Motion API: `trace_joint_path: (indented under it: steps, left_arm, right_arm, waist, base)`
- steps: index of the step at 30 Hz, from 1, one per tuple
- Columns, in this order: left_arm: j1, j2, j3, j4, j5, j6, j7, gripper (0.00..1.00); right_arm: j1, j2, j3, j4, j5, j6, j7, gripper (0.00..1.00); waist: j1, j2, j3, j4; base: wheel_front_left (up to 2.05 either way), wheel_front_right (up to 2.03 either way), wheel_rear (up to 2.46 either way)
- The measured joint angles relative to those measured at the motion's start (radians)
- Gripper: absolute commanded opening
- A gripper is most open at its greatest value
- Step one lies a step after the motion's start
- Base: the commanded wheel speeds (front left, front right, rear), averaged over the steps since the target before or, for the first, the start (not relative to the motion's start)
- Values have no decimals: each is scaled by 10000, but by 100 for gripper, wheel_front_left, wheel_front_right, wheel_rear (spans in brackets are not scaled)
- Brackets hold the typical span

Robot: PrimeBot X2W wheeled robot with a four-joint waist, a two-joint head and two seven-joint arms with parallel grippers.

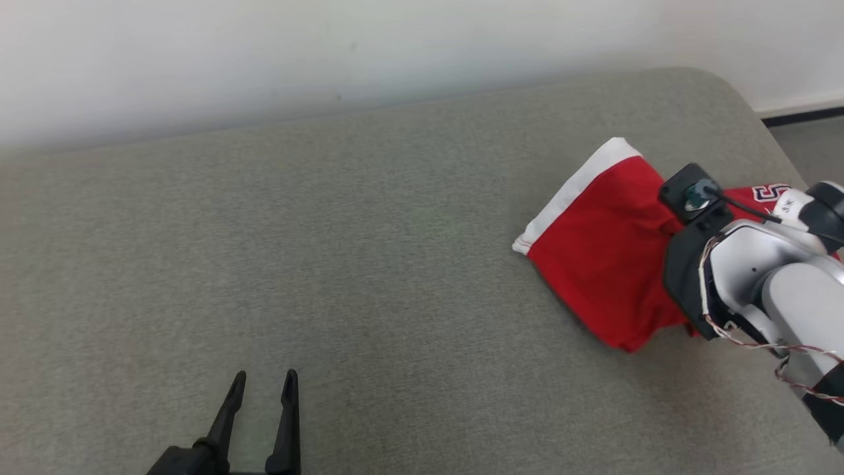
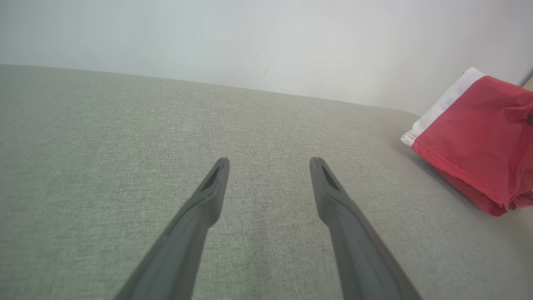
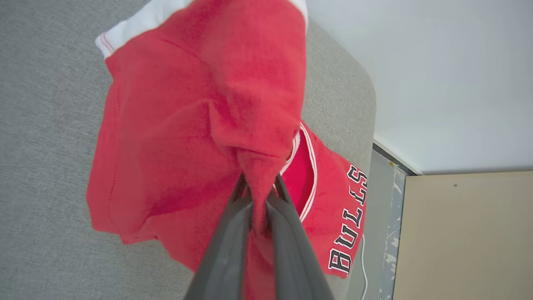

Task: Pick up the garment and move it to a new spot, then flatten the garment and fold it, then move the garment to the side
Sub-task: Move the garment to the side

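The garment [image 1: 603, 251] is red with a white band and "BULLS" lettering, folded and bunched at the right end of the grey cushion [image 1: 330, 264]. My right gripper [image 3: 259, 183] is shut on a pinched fold of the garment [image 3: 200, 125], part of which lifts off the cushion. In the head view the right wrist [image 1: 699, 264] covers the grip. My left gripper [image 1: 264, 382] stands open over bare cushion at the lower left, nothing between its fingers. In the left wrist view the garment [image 2: 479, 137] lies far to the right of the left gripper [image 2: 268, 164].
A pale wall [image 1: 330, 53] runs behind the cushion. The cushion's right end [image 1: 758, 125] rounds off beside the floor [image 1: 811, 145] and a dark baseboard. A beige panel [image 3: 462, 237] and a thin white cable [image 3: 362, 271] lie beyond that edge.
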Motion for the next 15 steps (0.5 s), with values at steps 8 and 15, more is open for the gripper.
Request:
trace_joint_path:
  steps: [8, 15]
  left_arm:
    - [-307, -4, 146, -59, 322, -82, 0, 100]
    - [-405, 35, 157, -6, 508, -104, 0, 100]
  right_arm:
    - [-91, 109, -1099, 583, -259, 0, -683, 0]
    - [-102, 451, -2752, 1701, -859, 0, -1661, 0]
  waist:
    - [0, 0, 432, -750]
    - [1, 1, 841, -1194]
  base:
    - [0, 0, 0]
    - [0, 0, 0]
